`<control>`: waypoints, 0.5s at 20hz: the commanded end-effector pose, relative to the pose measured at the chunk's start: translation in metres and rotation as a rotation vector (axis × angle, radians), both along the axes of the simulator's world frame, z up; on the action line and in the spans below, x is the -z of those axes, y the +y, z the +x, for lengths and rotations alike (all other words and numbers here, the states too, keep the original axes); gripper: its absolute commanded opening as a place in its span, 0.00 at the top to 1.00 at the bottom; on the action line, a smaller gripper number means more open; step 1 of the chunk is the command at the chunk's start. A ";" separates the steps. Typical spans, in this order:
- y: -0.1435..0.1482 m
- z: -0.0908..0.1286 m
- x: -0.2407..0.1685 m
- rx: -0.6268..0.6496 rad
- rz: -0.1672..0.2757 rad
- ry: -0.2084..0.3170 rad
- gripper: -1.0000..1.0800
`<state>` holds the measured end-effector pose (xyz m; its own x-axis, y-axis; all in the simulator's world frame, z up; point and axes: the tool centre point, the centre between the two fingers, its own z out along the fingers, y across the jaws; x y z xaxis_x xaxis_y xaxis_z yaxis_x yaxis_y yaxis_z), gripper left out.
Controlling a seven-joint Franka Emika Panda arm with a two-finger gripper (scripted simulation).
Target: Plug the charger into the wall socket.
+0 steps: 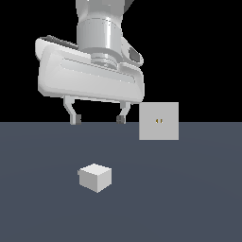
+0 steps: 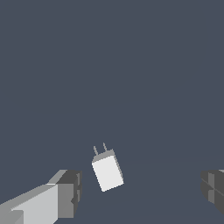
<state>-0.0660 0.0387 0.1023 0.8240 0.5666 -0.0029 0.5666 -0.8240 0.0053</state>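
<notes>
The charger (image 1: 95, 177) is a small white-grey cube lying on the dark floor near the front of the exterior view. In the wrist view the charger (image 2: 107, 171) shows two thin prongs sticking out of one end. The wall socket (image 1: 159, 121) is an upright light-grey square plate with two small yellowish holes, standing farther back toward the exterior view's right. My gripper (image 1: 99, 118) hangs open well above the floor, behind and above the charger, to the left of the socket. Nothing is between its fingers (image 2: 65, 194).
The floor (image 1: 189, 198) is a flat dark blue-grey surface under a black background. Nothing else stands on it besides the cube and the plate.
</notes>
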 end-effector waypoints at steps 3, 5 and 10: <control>0.003 -0.015 0.014 -0.130 0.008 -0.006 0.04; 0.004 -0.021 0.019 -0.179 0.011 -0.008 0.04; 0.004 -0.032 0.030 -0.277 0.018 -0.012 0.04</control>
<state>-0.0951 0.0423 0.0753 0.6601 0.7510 0.0152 0.7511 -0.6602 0.0003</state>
